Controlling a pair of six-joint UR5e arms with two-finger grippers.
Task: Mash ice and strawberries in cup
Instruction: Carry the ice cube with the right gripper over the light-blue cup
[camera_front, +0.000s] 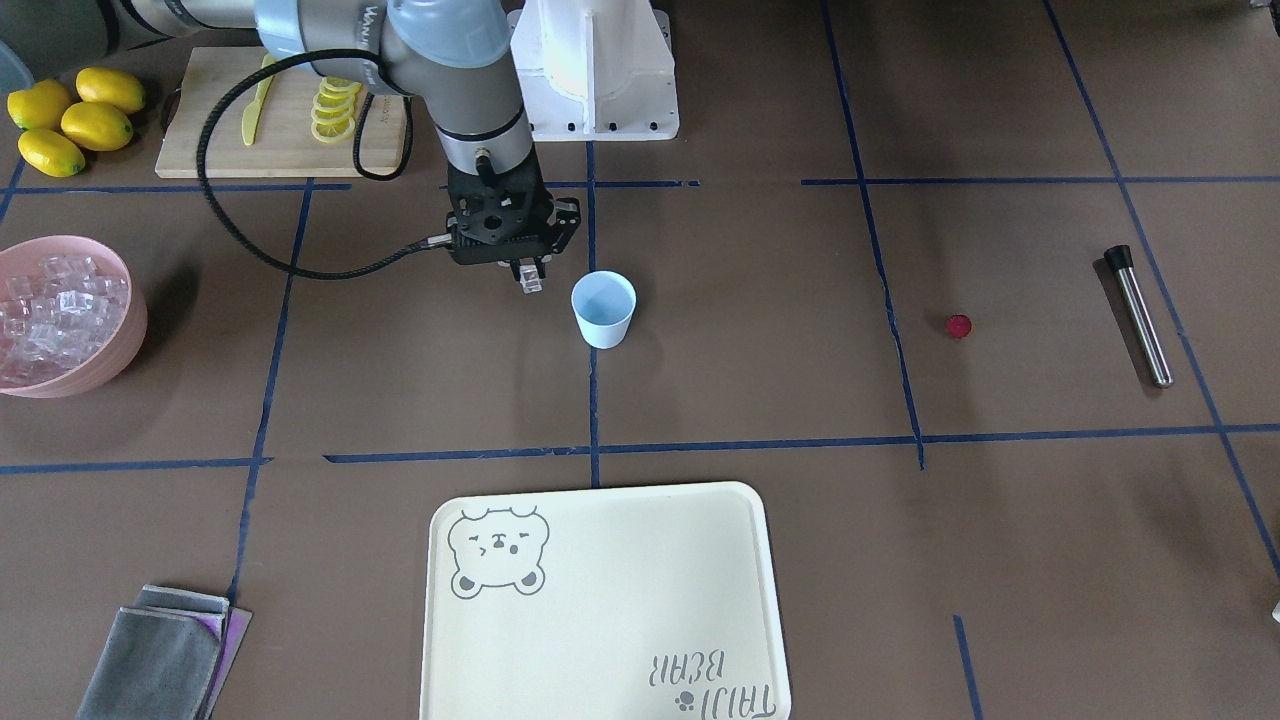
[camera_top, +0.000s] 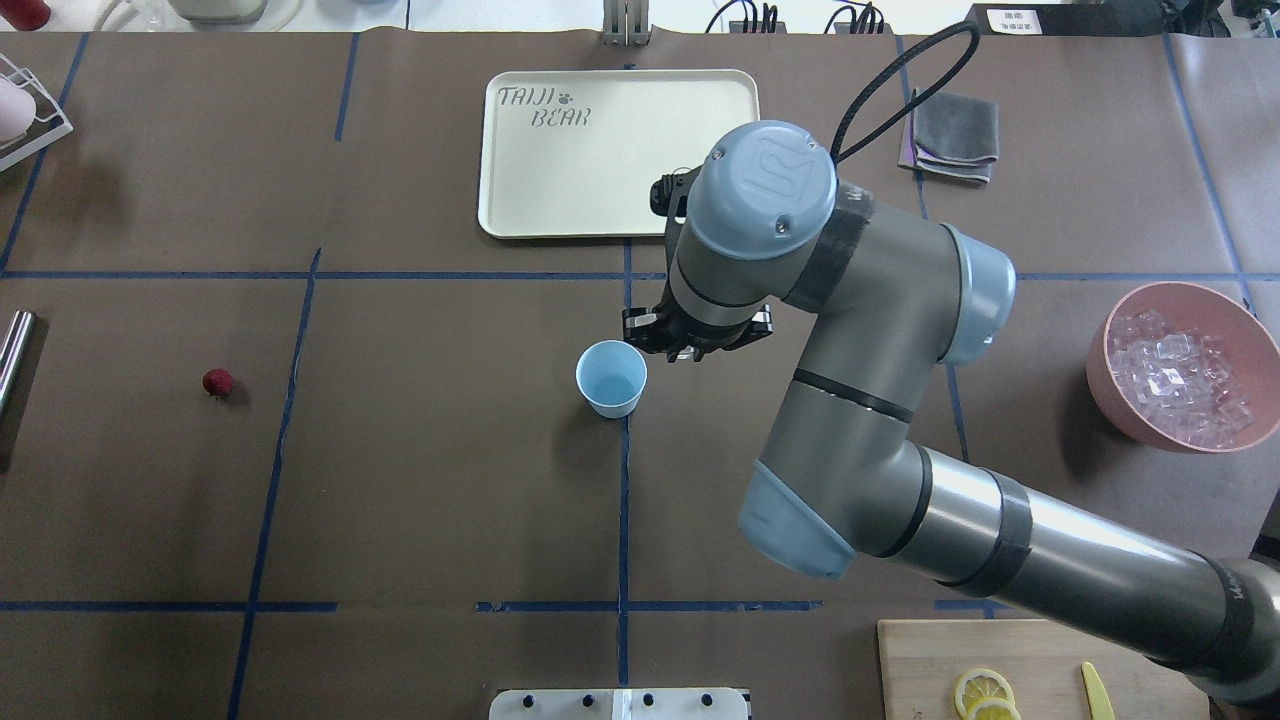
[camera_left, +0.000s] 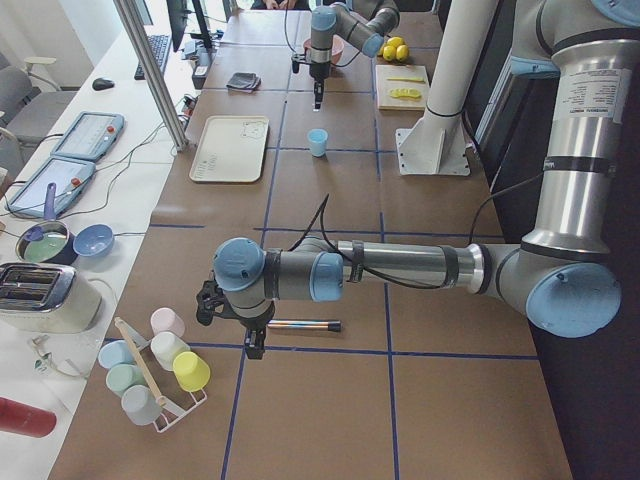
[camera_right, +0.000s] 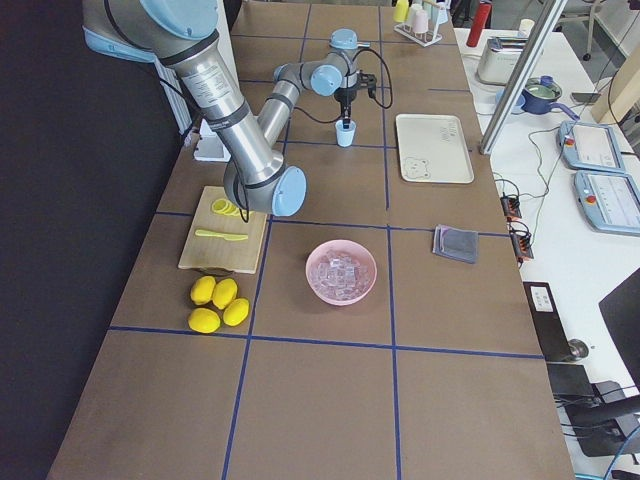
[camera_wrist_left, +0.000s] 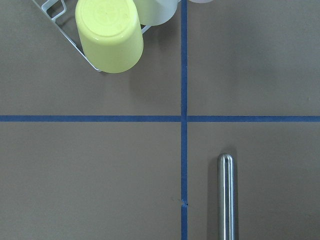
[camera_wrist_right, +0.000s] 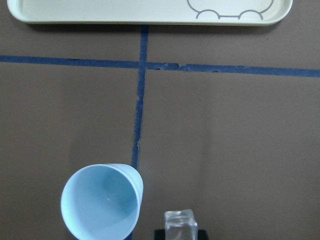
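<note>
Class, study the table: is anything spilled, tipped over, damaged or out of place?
Nothing stands out. The cup stands upright and empty, the ice lies in the bowl with none spilled, and the right gripper holds one cube just beside the cup.

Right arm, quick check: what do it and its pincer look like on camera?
The right arm is silver-grey tubing with rounded pale blue joint caps, one embossed with a UR logo, and black bands at joints. A black ribbed cable loops off its wrist. The right pincer is black, boxy and two-fingered.
</note>
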